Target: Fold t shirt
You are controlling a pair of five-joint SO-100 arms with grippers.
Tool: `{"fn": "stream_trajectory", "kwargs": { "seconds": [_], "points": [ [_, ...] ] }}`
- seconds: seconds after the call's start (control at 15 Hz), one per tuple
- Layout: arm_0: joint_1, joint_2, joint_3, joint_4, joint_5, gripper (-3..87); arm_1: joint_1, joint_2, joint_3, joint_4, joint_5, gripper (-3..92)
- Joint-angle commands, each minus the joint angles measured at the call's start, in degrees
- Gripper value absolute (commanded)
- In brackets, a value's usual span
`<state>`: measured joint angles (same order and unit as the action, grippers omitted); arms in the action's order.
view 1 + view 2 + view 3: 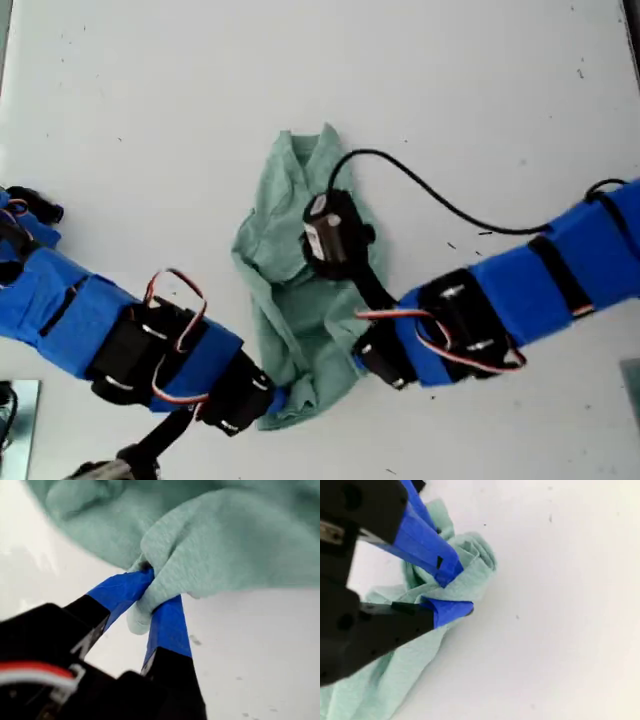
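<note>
The t shirt [300, 300] lies bunched in a long crumpled heap in the middle of the white bench [150, 120]. My first end effector [150, 597] is clamped on a fold of its cloth. My second end effector [455, 592] sits at another bunched edge with cloth between its narrowly parted jaws; whether it grips I cannot tell

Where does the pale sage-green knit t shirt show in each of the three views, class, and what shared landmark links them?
Exterior view: the pale sage-green knit t shirt lies bunched at the centre of the white table.
First wrist view: it fills the upper part, a fold pinched in my first gripper.
Second wrist view: it lies crumpled beneath my second gripper.
Shared landmark: the white table.
</note>
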<state>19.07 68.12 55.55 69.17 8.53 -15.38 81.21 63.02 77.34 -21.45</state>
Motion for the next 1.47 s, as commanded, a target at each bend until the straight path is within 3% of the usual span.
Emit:
{"fn": "stream_trajectory", "kwargs": {
  "seconds": [0.0,0.13,0.27,0.33,0.4,0.47,0.6,0.67,0.73,0.87,1.2,1.27,1.4],
  "points": [
    [-12.0,12.1,-1.1,4.9,6.2,-0.2,13.6,7.6,-0.8,1.9,-10.8,1.2],
    [-22.9,16.8,0.4,7.7,12.6,-0.2,24.0,8.2,-2.2,1.5,-18.5,1.2],
    [-29.6,17.6,2.5,8.6,15.8,-0.2,30.1,7.7,-0.7,-0.9,-20.9,2.2],
    [-30.6,17.1,3.3,8.9,15.8,1.8,31.4,7.9,0.6,-1.3,-20.9,21.7],
    [-31.1,17.9,3.5,9.3,16.3,19.0,33.3,9.8,1.4,-1.4,-20.0,24.2],
    [-33.5,23.0,6.4,8.2,14.7,26.0,36.3,17.2,8.5,-8.7,-19.7,20.4],
    [-45.6,39.7,21.4,1.0,13.3,27.5,44.8,43.1,42.0,-42.6,-19.0,17.1],
    [-51.8,51.1,34.4,-5.8,13.1,27.6,48.2,51.4,50.4,-46.0,-17.6,16.7],
    [-56.6,61.0,45.5,-10.3,14.2,27.0,50.4,56.6,52.4,-39.6,-18.2,16.4],
    [-59.6,73.9,61.1,-13.4,15.8,24.5,51.6,67.7,59.3,-31.1,-17.9,15.7],
    [-48.3,97.9,93.9,-27.9,9.4,19.3,47.1,87.3,80.7,-30.3,-13.8,18.1],
    [-48.1,107.2,101.0,-27.3,8.3,17.1,47.2,92.3,82.8,-25.9,-13.6,18.9],
    [-49.0,130.3,112.4,-17.6,6.9,10.9,49.4,111.3,91.1,-14.0,-11.3,17.9]
  ]
}}
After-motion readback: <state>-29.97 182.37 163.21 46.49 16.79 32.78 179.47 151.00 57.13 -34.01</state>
